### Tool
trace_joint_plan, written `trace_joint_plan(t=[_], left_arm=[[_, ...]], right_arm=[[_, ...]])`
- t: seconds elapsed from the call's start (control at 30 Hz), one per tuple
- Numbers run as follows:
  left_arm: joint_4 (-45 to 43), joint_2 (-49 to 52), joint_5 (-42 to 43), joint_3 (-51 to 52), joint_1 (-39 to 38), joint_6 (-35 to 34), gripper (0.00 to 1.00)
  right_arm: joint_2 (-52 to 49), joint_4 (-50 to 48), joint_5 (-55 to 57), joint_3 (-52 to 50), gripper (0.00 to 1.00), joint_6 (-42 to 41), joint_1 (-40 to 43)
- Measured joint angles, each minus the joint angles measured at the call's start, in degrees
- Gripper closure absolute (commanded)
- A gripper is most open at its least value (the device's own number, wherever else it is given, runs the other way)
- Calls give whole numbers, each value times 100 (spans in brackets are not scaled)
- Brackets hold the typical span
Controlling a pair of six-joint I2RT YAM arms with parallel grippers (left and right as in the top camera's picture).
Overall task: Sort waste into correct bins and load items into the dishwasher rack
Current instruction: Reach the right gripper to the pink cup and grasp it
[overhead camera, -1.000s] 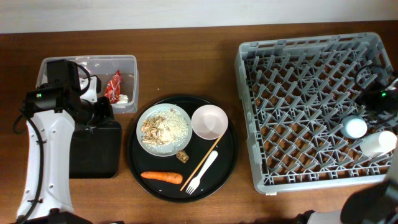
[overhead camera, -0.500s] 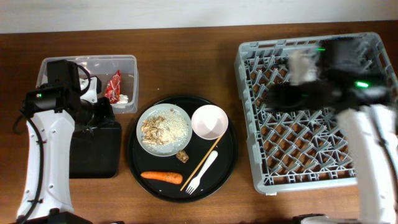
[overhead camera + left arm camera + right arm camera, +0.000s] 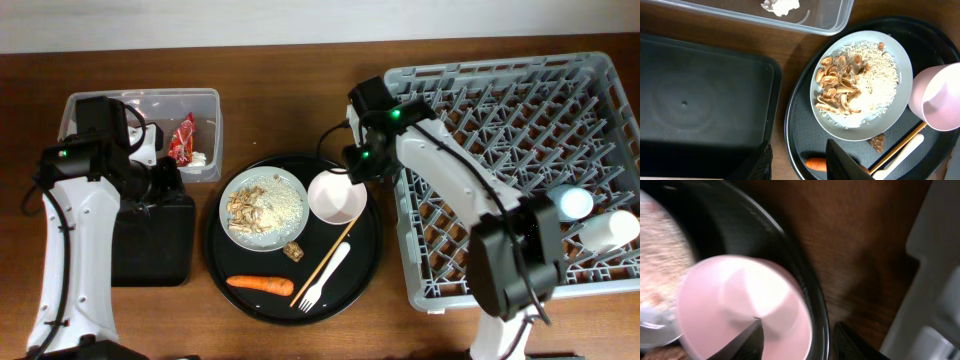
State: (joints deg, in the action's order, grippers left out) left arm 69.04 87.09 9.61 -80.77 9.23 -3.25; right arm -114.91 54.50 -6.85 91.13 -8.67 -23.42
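Right fingers (image 3: 750, 345): spread, nothing clamped. They are poised over the pale cream-pink bowl (image 3: 735, 300). The bowl's rim crosses the gap between them. One tip sits above the bowl's hollow; the other is out past the lip of the round black tray (image 3: 812, 305), over bare table (image 3: 860, 240). The bowl is upright and empty, on the tray, close against the white plate (image 3: 265, 208); whether they touch, cannot tell.

Step in hand, as I read it: grasp the bowl by its wall and carry it to the dishwasher rack (image 3: 480, 68), which lies on the outer finger's side.

To do it well:
- Shift toward the bowl's centre first, so the outer tip drops inside the tray lip rather than onto it.
- Descend straight, inner tip inside the wall, outer tip outside.
- Pinch well below the rim; a smooth wall may slip.
- Lift clear before swinging. The wooden chopstick (image 3: 325, 258) lies just past the bowl and the rice plate is beyond the inner finger.
- Set it among free pegs, away from the small blue cup (image 3: 572, 204) and white cup (image 3: 610, 230) already in the rack.

Left fingers (image 3: 840, 160): apart, empty, hovering where the black rectangular tray (image 3: 700, 100) meets the round tray. The plate of rice and scraps lies ahead of them. The tissue (image 3: 782, 5) lies beyond, in the clear tub (image 3: 140, 100).
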Motion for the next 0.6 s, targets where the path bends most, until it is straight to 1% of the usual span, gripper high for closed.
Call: trace_joint_plan(t=[0.03,0.1,0.2,0.43,0.53,0.6], left_arm=[[2,0,0,0,0,0,65],[0,0,-2,0,0,0,66],[2,0,0,0,0,0,65],[2,0,0,0,0,0,65],[2,0,-2,0,0,0,66],[4,0,-2,0,0,0,66]], right_arm=[[-109,-4,4,0,61,-28,0],[-321,-2,22,0,66,-72,-4],[-555,44,42,-2,96,-92,-17],[-636,597,116,166,96,-146,-39],[-544,1161,472,688,96,-144,9],[-286,1491,905,1268,96,-146,107]])
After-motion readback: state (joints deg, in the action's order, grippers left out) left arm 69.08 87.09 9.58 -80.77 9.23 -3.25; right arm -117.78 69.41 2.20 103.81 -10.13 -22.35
